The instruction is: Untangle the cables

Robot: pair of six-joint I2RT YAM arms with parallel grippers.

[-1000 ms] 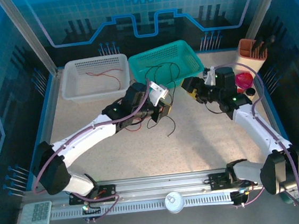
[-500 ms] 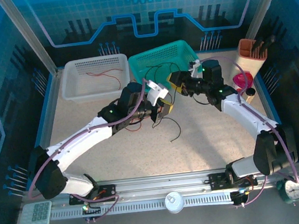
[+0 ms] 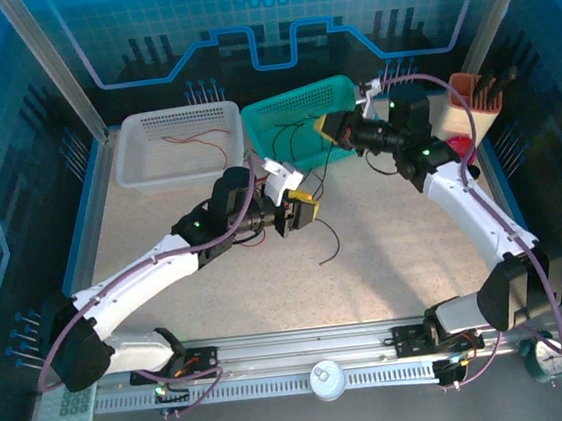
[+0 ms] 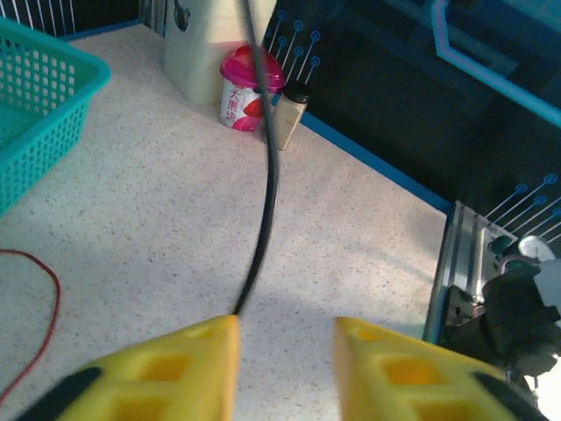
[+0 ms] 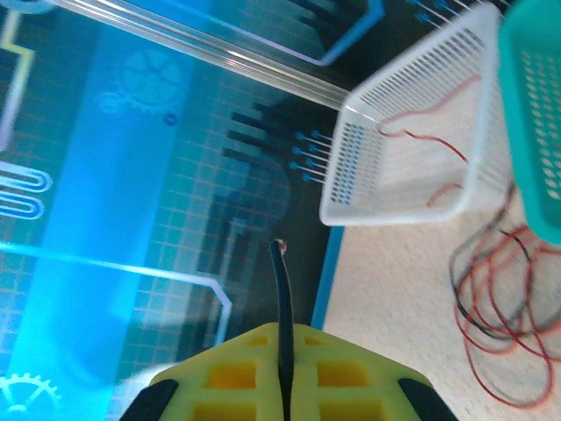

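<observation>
- Seen from its wrist, the right gripper is clamped on a black cable. From overhead it is above the teal basket, and the cable there is too thin to trace.
- The left gripper has its jaws parted, just off the basket's near rim.
- A red-black tangle lies beside the basket, cut off at the picture's edge.

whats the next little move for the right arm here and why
Probably lift the right arm up and back, drawing the black cable out. The right fingers are shut on it near its end, and the left fingers stand apart and do not pinch it, so it should slide free of the tangle on the table.
</observation>
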